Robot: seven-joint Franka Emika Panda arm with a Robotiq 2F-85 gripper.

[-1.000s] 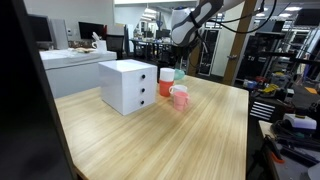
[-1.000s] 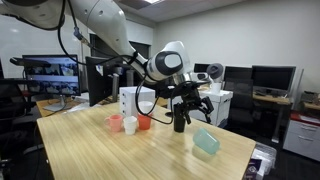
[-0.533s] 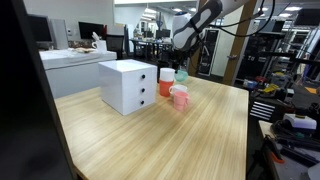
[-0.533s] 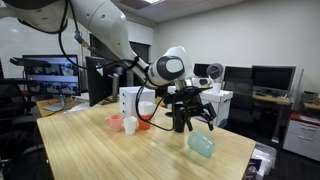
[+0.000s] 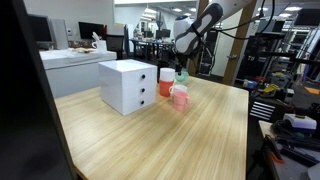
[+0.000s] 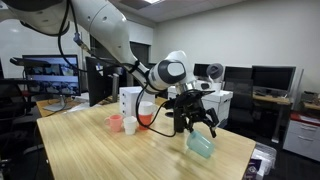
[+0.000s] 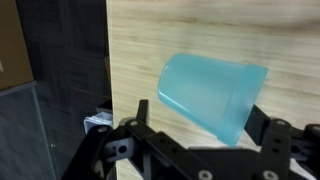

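from the left in an exterior view, a pink cup, a white cup and an orange cup stood close together before the white drawer box; well apart to their right my pincer hung low over the table; just under it lay the blue cup, tipped on its side near the table's far corner; in the wrist view its fingers stood apart on either side of the cup, gripping nothing; my worry was the round, tapered wall; i judged a squeeze off its middle could squirt the cup out, and lying on its side it could roll toward the nearby edge and drop; coming down too low would scrape the wood
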